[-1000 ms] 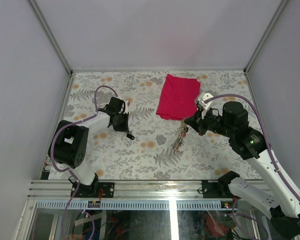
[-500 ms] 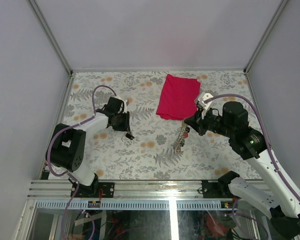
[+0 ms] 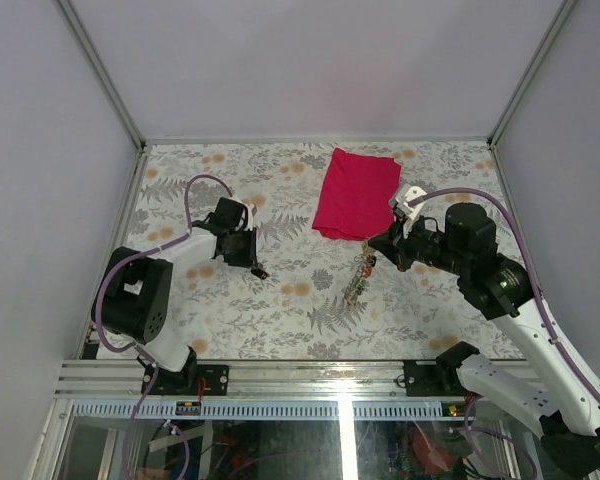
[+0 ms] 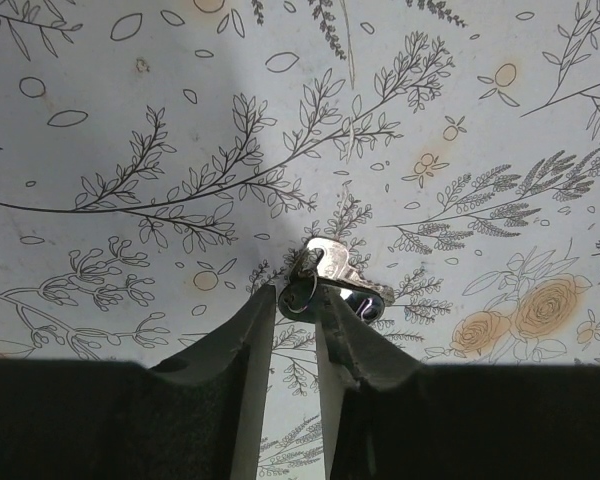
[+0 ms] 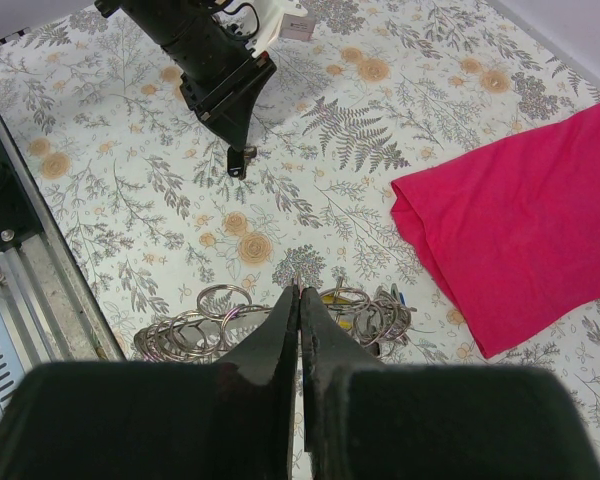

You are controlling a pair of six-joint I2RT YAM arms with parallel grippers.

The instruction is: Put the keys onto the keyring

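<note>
At left pincer [image 4: 297,295] tips: small silver key [image 4: 332,268] on thin ring, grip unclear. right pincer [image 5: 298,291] clenched over tangled silver-ring heap [image 5: 195,332].

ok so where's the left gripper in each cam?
Top external: left gripper sits left of centre, pointing toward the lower right over the floral table cover.
Left wrist: left gripper at bottom centre, with a small silver key at its tips.
Right wrist: left gripper at top left, pointing down at the table.
Shared landmark: the floral table cover, in all three. The red cloth shows only in top external and right wrist.
</note>
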